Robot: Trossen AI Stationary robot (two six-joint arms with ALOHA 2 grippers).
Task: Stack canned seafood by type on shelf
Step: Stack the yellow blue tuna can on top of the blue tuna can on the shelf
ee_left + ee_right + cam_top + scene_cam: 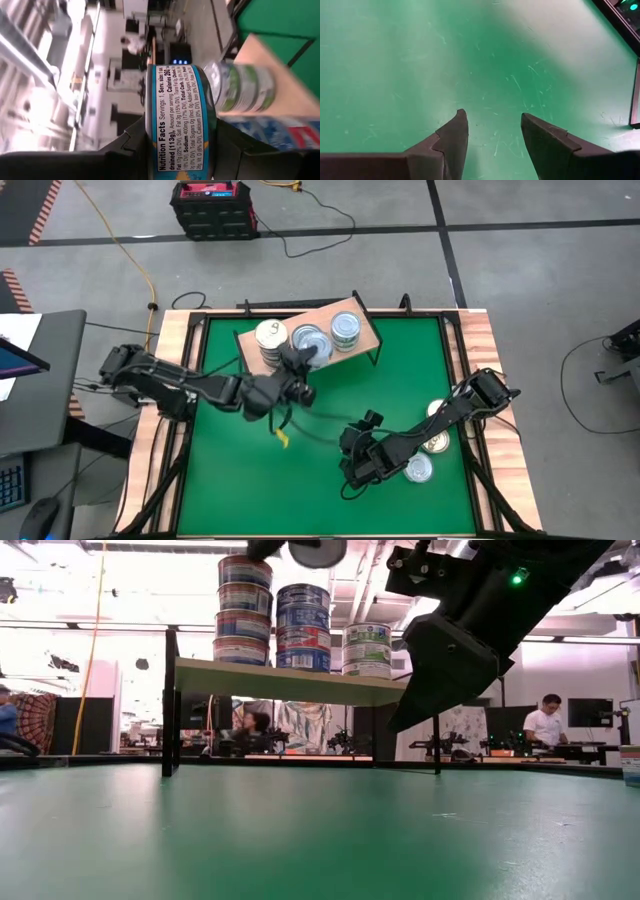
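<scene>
Left gripper clenched on a blue-labelled can, held level over the shelf by the middle stack. Three stacks sit on the shelf: tallest stack, middle one beside it, green-labelled stack shortest. Judgement: match label to the blue middle stack, keep the can flat, centre it above the top lid, lower gently, let go only once seated; a skewed drop could topple neighbours. Right gripper empty, fingers apart, low over the green table; loose cans wait near it.
</scene>
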